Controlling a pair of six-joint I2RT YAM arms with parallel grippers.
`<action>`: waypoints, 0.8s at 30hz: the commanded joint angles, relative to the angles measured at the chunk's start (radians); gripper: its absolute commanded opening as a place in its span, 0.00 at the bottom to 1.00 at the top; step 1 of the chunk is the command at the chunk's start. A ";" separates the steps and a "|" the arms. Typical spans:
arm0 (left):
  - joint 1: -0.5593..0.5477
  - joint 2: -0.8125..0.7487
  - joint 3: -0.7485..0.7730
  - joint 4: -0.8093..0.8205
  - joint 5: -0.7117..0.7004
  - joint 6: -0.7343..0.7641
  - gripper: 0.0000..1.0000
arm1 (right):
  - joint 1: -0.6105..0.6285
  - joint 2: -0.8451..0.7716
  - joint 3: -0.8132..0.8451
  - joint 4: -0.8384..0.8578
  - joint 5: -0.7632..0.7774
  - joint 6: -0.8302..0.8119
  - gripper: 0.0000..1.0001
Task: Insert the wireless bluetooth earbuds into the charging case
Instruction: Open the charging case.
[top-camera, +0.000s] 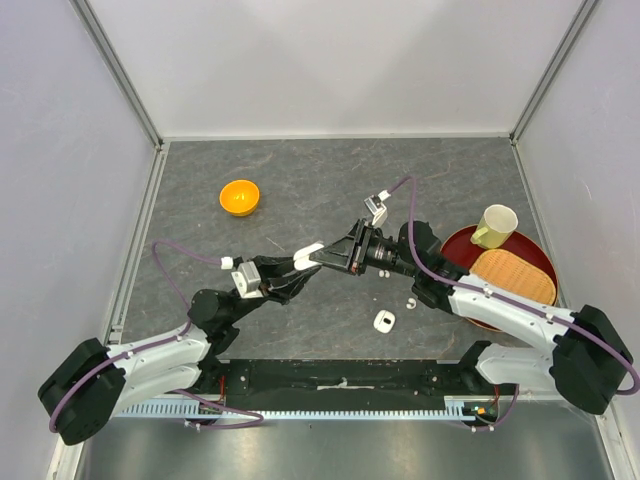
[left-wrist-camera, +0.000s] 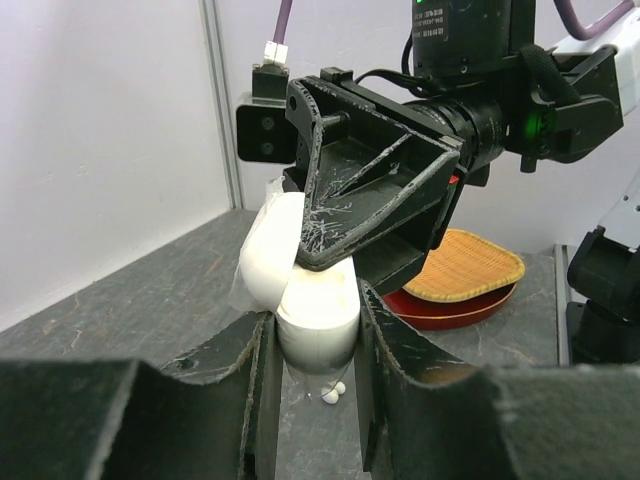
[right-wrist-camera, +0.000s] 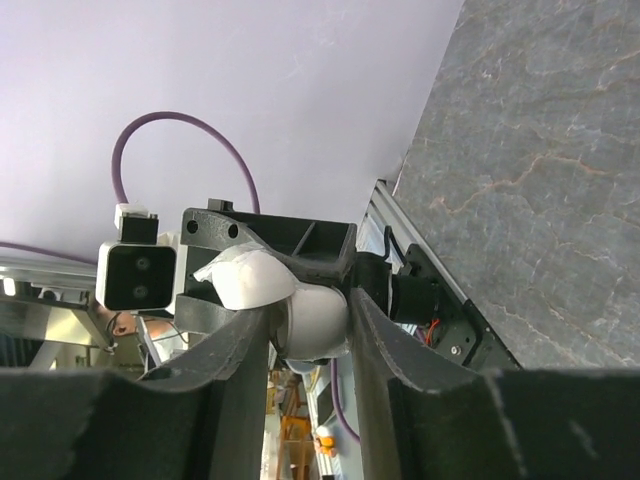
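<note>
- The left gripper (left-wrist-camera: 316, 345) is clamped on the body of the open charging case (left-wrist-camera: 300, 270), held above the bench (top-camera: 300, 180)
- The right gripper (right-wrist-camera: 312, 325) meets it from the opposite side, its fingers pressed against the same case
- Small white earbuds (left-wrist-camera: 335, 392) lie on the bench below
- A second white case (top-camera: 384, 320) lies near them

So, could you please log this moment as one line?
left gripper: shut on charging case, lid open | right gripper: shut on same case | earbuds: on table

Two cases (top-camera: 384, 320), two earbuds (left-wrist-camera: 333, 393), one bowl (top-camera: 240, 197), one cup (top-camera: 495, 226).
</note>
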 joint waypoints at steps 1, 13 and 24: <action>0.001 0.000 -0.025 0.124 -0.091 -0.025 0.15 | -0.002 0.004 -0.031 0.101 -0.037 0.064 0.29; 0.001 0.019 -0.032 0.198 -0.120 -0.062 0.34 | -0.001 0.067 -0.140 0.409 -0.022 0.264 0.17; 0.001 0.011 -0.036 0.201 -0.148 -0.063 0.46 | -0.001 0.064 -0.152 0.422 -0.013 0.288 0.11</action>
